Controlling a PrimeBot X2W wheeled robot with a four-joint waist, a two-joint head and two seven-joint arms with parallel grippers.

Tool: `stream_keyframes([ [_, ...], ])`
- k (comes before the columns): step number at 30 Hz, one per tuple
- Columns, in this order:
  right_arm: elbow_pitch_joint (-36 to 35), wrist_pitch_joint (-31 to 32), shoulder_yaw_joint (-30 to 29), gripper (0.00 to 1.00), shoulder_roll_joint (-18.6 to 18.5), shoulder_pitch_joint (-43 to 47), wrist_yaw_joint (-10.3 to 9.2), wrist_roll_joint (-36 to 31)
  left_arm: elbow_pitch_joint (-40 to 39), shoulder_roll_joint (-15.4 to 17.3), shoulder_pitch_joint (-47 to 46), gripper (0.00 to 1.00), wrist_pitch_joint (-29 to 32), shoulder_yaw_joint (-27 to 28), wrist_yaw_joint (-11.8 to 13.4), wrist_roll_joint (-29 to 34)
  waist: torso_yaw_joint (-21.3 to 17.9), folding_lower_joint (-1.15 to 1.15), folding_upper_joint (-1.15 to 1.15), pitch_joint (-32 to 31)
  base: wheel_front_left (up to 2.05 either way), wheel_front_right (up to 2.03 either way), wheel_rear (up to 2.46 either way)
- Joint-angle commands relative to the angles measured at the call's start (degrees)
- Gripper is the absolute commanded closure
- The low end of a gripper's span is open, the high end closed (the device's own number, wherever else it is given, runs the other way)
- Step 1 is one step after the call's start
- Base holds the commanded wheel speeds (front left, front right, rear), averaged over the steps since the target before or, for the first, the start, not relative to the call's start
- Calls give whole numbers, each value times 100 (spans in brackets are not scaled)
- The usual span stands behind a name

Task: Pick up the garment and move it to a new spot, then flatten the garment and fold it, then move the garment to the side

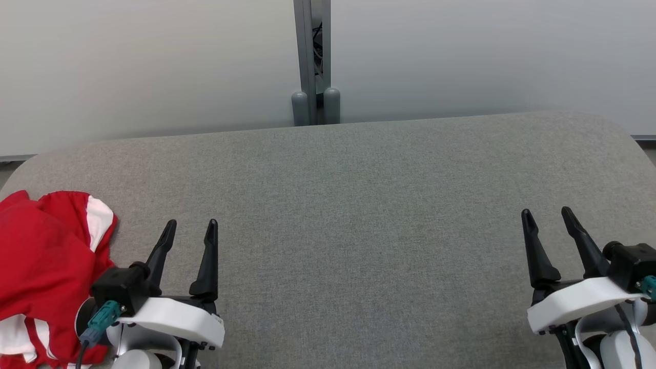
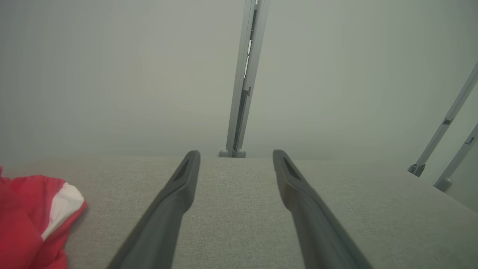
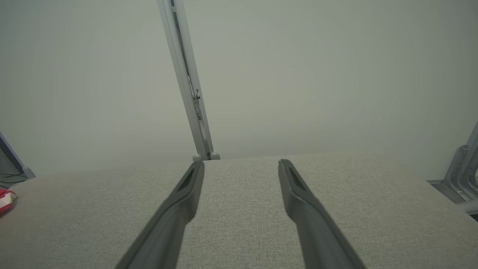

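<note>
The garment (image 1: 43, 266) is red with white stripes and lies crumpled at the table's near left corner. Its edge shows low on the left in the left wrist view as garment (image 2: 30, 220) and as a sliver at the far left in the right wrist view, garment (image 3: 5, 199). My left gripper (image 1: 190, 230) stands open just right of the garment, fingers apart and holding nothing; left gripper (image 2: 236, 158). My right gripper (image 1: 547, 217) is open at the near right, far from the cloth, with nothing between its fingers; right gripper (image 3: 242, 167).
The grey fabric-covered table (image 1: 359, 205) stretches wide between the two grippers. A pale partition wall stands behind its far edge, with a grey metal post (image 1: 312, 61) at the middle. Metal frame legs (image 2: 444, 127) stand off the table's right side.
</note>
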Motion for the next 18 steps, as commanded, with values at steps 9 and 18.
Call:
stream_keyframes([
  [9,-83,-149,22,0,73,199,11,-292,-106,10,147,0,149,120,118,381,13,0,0,-31,0,0,0],
  [18,-159,-229,53,0,155,317,11,-335,-186,21,205,0,225,169,195,666,14,0,0,-47,0,0,0],
])
